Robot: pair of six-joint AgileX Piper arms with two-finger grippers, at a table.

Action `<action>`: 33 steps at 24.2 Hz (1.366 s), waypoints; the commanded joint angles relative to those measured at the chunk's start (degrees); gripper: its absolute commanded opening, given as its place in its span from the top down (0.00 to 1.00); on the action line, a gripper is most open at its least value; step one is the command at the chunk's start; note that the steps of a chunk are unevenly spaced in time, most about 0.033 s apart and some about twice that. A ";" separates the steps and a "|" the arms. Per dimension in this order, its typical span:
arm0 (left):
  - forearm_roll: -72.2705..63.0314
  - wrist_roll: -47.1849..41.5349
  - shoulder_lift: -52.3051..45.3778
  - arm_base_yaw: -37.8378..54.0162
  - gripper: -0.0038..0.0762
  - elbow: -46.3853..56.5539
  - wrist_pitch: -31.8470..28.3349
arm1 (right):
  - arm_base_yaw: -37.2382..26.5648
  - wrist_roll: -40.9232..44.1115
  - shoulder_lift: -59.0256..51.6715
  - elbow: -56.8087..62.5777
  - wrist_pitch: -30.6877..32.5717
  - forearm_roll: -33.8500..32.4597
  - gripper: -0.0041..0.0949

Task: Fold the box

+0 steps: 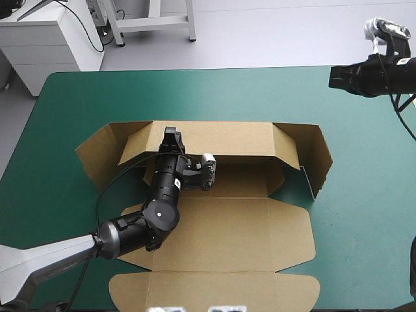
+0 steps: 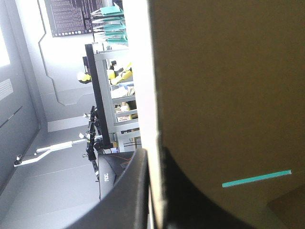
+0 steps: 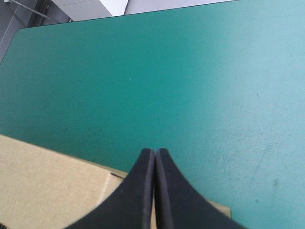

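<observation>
**A:** Start with the high view. Where is the box?

**B:** The brown box (image 1: 221,221) lies mid-table on the teal-green cover (image 1: 78,104). Its base and near flaps are flat, and its far wall (image 1: 221,138) is raised, with the end wings angled up. The left gripper (image 1: 172,138) is at that wall's top edge, left of its middle. The right gripper (image 1: 338,77) hangs high beyond the box's far right corner, well apart from the board.

**A:** Does the left wrist view show a hold?

**B:** Yes. The black fingers (image 2: 131,191) are pinched almost together, and the wall's pale edge runs between them, so they are grasping the box (image 2: 224,95). A slit (image 2: 257,178) in the board shows teal-green through it.

**A:** So how should the step go?

**B:** I read it as setting the far wall along its crease. Hold the pinch firm and swing the wall about the fold line rather than dragging it, or the flat base may slide. The grip is off-centre, so the wall's right end could lag or twist.

**A:** And the right wrist view?

**B:** That gripper (image 3: 155,157) has its fingers pressed into one point and holds nothing. It is over bare cover (image 3: 167,71), with a corner of the box (image 3: 43,181) just under and beside it. It could usefully come down to steady the right end.
</observation>
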 commanded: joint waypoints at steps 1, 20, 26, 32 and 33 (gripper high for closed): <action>-2.14 0.30 -1.07 -0.43 0.96 -0.72 -2.53 | 0.04 2.47 3.26 -5.88 0.43 1.09 0.98; -1.95 0.30 -1.07 -0.43 0.96 -0.72 -2.63 | 15.65 7.72 13.23 -5.45 0.54 -17.92 0.97; -1.95 0.03 -1.07 -0.43 0.96 -0.72 -2.68 | 17.16 5.56 12.01 1.24 0.54 -17.81 0.97; -1.95 0.03 -1.07 -0.43 0.96 -0.72 -2.68 | 17.16 3.94 8.41 5.62 0.54 -18.23 0.97; -1.95 0.03 -1.07 -0.43 0.96 -0.72 -2.68 | 17.16 3.28 7.64 6.61 0.54 -18.10 0.97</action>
